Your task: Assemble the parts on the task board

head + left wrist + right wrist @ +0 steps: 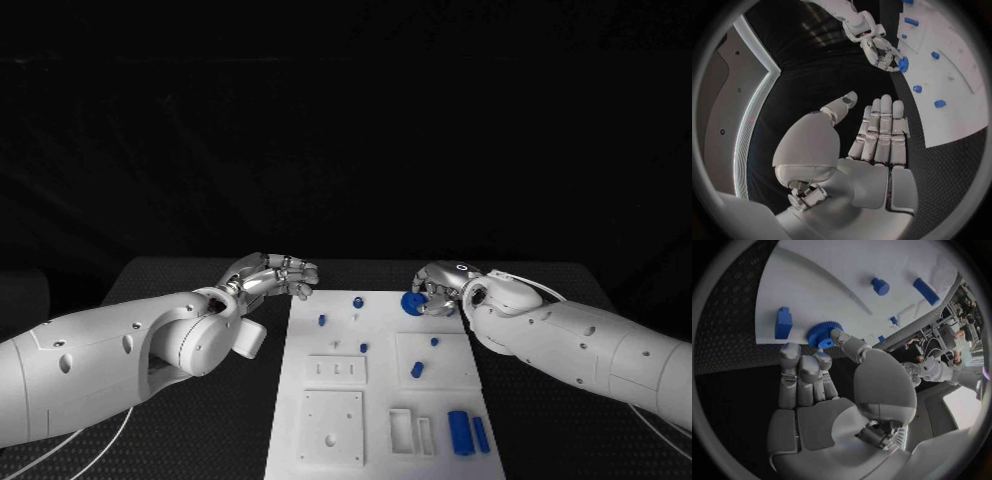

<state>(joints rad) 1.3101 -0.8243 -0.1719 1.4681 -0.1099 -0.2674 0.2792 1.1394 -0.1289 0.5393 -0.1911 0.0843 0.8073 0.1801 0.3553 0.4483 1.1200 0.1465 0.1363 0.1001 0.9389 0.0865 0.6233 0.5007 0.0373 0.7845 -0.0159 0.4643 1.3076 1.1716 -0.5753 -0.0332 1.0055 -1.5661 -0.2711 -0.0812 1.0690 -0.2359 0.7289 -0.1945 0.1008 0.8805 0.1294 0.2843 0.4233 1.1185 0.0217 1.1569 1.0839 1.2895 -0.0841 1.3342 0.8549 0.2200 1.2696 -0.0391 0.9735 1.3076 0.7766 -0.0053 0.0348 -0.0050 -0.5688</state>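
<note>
Black surface [188, 275] in front of me, dark with a fine dotted weave, its far edge running straight left to right. Beyond that edge everything is black and unlit, no wall detail I can make out. My left wrist view catches a pale curved panel [751, 105] with a bright strip along its edge.

Left hand [861, 150] empty, fingers straight, beside task board [954, 115].
Right hand [879, 52] pinches blue gear [903, 64] at board edge.
</note>
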